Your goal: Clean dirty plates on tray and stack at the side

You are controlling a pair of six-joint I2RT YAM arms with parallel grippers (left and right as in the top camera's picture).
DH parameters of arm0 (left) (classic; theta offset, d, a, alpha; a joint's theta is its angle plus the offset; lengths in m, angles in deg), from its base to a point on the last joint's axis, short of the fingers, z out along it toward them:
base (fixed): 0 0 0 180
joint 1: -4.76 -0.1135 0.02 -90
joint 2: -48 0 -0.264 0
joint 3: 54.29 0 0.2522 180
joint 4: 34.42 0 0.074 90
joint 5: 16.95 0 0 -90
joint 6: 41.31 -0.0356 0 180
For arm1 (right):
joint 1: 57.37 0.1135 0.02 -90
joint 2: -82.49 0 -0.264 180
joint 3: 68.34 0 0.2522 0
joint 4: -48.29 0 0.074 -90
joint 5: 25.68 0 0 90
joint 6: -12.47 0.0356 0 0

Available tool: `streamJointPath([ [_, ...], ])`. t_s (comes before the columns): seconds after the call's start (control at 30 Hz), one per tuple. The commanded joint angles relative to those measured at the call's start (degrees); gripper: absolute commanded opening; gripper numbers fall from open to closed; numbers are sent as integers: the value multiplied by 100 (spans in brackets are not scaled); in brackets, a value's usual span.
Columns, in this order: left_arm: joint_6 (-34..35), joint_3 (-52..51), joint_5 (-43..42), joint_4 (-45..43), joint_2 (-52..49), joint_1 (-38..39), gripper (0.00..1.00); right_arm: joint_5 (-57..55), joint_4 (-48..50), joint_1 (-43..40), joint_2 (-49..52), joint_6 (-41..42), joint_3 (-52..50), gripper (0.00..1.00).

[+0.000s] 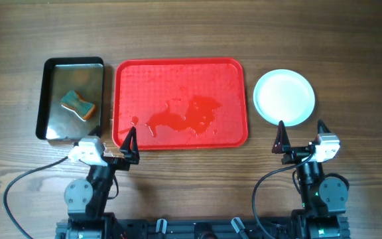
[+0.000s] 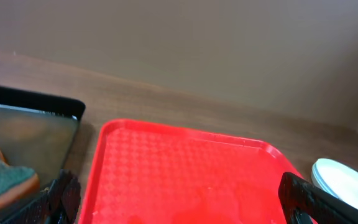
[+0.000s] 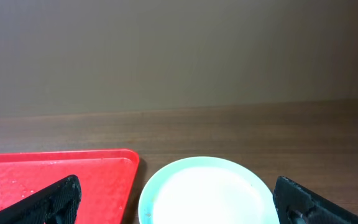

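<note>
The red tray (image 1: pixel 181 101) lies at the table's middle with no plate on it and a wet patch on its surface. It also shows in the left wrist view (image 2: pixel 185 171) and the right wrist view (image 3: pixel 55 171). The white plates (image 1: pixel 284 97) sit stacked on the table right of the tray, also seen in the right wrist view (image 3: pixel 207 193) and at the edge of the left wrist view (image 2: pixel 347 183). My left gripper (image 1: pixel 130 147) is open and empty at the tray's front left corner. My right gripper (image 1: pixel 300 141) is open and empty just in front of the plates.
A dark metal pan (image 1: pixel 71 98) stands left of the tray with a teal and orange sponge (image 1: pixel 77 104) in it; both show in the left wrist view, pan (image 2: pixel 36 109) and sponge (image 2: pixel 2 177). A black cable (image 1: pixel 18 189) curves at the front left.
</note>
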Motion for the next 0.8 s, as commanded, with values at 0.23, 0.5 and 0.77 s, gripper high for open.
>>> streamJointPath([
  [0.23,-1021,-39,358,68,94,22,100,48,24,-9,-31,52,-7,100],
  [0.5,-1016,-42,568,90,94,22,100,48,24,-9,-31,50,-7,100],
  [0.77,-1014,-42,791,101,94,22,100,48,24,-9,-31,50,-7,100],
])
